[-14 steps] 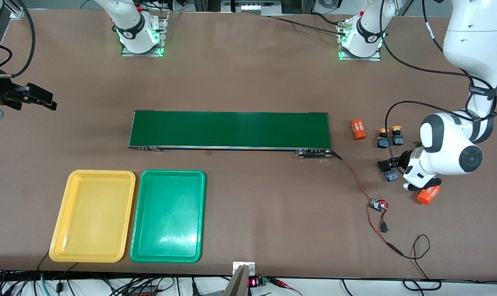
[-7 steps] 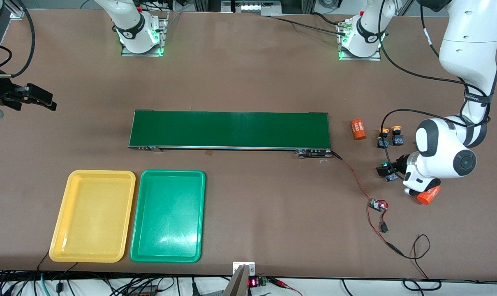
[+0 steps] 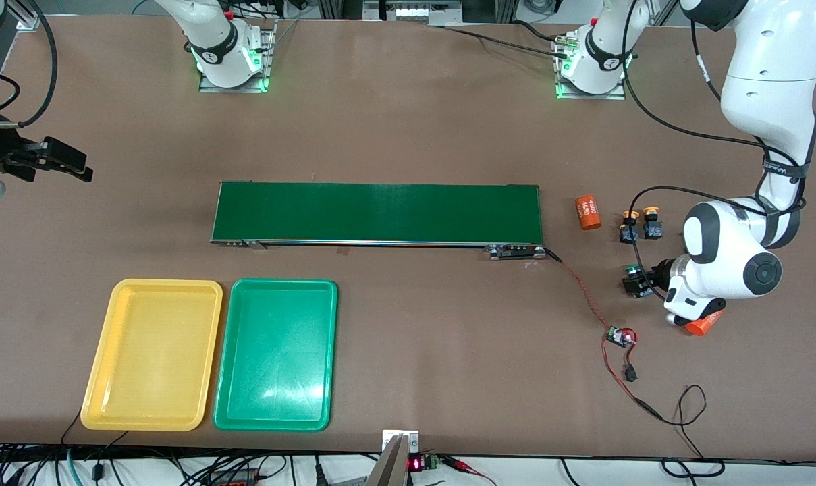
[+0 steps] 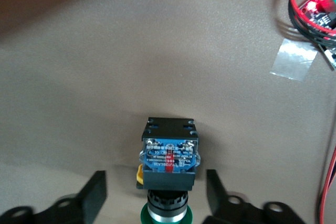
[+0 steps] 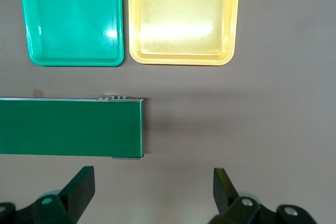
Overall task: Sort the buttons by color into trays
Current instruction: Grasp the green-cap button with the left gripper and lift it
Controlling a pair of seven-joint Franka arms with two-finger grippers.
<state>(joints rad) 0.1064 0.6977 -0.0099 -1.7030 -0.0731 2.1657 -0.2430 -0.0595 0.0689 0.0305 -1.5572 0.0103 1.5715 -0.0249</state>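
A green-capped button (image 3: 632, 278) lies on the table near the left arm's end, its blue-black body (image 4: 170, 153) pointing away from the wrist and its green cap (image 4: 167, 216) toward it. My left gripper (image 3: 640, 283) is low over it, open. The fingers (image 4: 97, 192) stand on either side of the button without touching it. Two yellow-capped buttons (image 3: 640, 225) stand farther from the front camera. The second green button is hidden. The yellow tray (image 3: 152, 354) and green tray (image 3: 276, 354) lie side by side, both empty. My right gripper (image 3: 63, 162) waits open at its end of the table.
A long dark-green conveyor belt (image 3: 377, 212) lies across the middle. One orange cylinder (image 3: 588, 212) lies beside the yellow buttons, another (image 3: 703, 325) partly under the left wrist. A small circuit board with red wires (image 3: 620, 335) lies nearer the front camera.
The left arm's wrist has turned and shifted, and its open gripper now straddles the green-capped button, whose cap has come into sight. The right arm has not moved.
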